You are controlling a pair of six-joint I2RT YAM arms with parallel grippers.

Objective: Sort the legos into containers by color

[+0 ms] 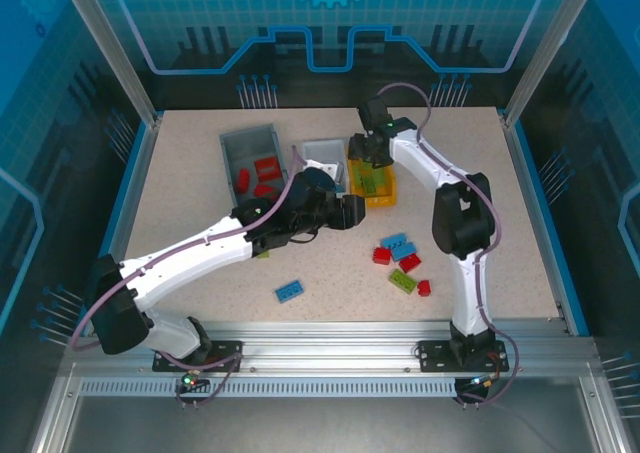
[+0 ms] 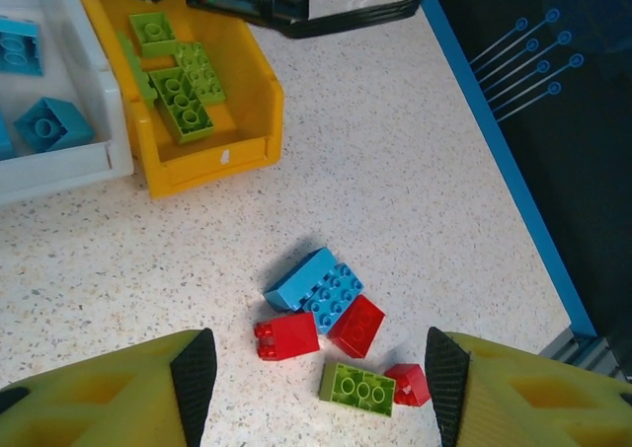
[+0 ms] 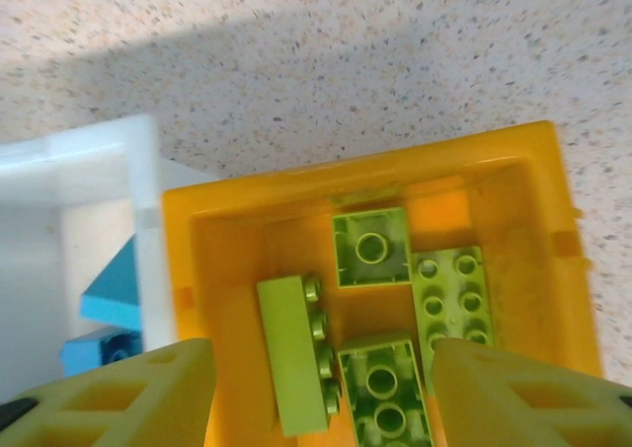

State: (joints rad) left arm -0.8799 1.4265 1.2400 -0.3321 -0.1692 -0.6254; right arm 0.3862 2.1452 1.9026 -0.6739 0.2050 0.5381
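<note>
in the top view the right gripper (image 1: 365, 155) hangs over the far end of the yellow bin (image 1: 381, 201), just above the middle of the frame. its wrist view looks straight down into that bin. the two yellow fingers (image 3: 138, 393) stand spread apart at the bottom corners, pinching nothing. four lime green bricks (image 3: 370, 245) lie on the bin floor between and above them, and one is tipped on its side at the left. the white bin (image 3: 143, 171) touches the yellow one at the left of that frame, with light blue bricks (image 3: 114, 289) inside.

the left gripper (image 1: 352, 213) sits near the middle of the top view, just below the white bin and pointing right. in its wrist view its black-padded fingers (image 2: 193, 373) are spread wide at the bottom edge, with nothing pinched. just above them on the speckled table (image 2: 395, 151) lies a loose cluster. it is made up of blue bricks (image 2: 334, 294), two red bricks (image 2: 286, 335), a green brick (image 2: 357, 386) and a small red piece (image 2: 408, 384), all packed close together.

in the upper left of the top view the grey bin (image 1: 247, 133) holds several red pieces (image 1: 267, 168). a single blue brick (image 1: 290, 291) lies well apart from the cluster, at lower centre-left.
</note>
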